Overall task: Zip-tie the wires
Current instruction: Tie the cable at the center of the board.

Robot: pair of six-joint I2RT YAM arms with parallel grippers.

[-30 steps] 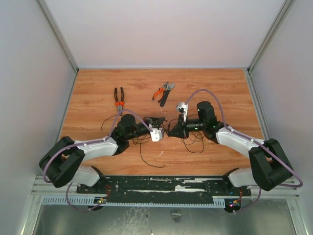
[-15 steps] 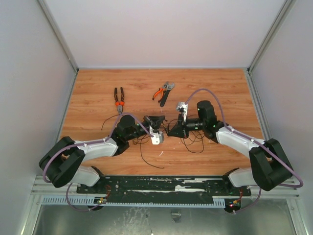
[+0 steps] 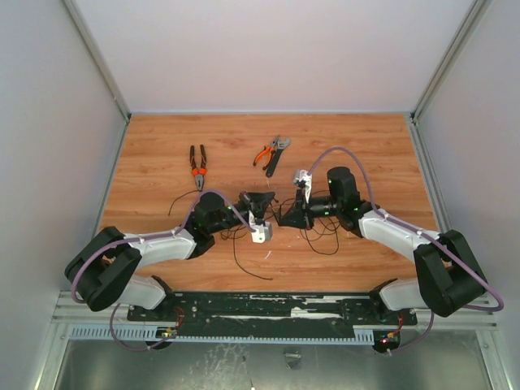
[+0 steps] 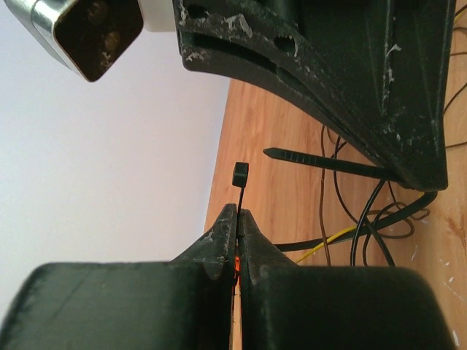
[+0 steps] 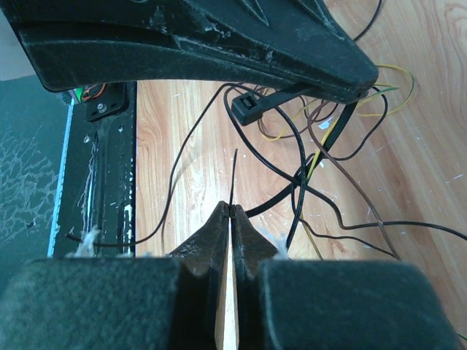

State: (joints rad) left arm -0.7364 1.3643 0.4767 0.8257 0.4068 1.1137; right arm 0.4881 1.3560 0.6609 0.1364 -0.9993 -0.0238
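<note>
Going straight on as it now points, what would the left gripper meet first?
Probably the right gripper, facing it closely; the zip tie end held there might touch first. Depth is unclear.

Wood-grain table (image 3: 162, 146) enclosed by plain white walls (image 3: 268, 49), evenly lit.

Overhead camera looks down on the table (image 3: 162, 146); both close wrist views share the wires (image 5: 314, 186).

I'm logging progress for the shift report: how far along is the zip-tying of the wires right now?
Done: the zip tie is gripped at both ends, the left pincer shut just below its head and the right pincer shut on the tail. In hand: lining up the tail tip with the head; they are apart. Remaining: threading, then cinching around the wires, which lie loose.
</note>
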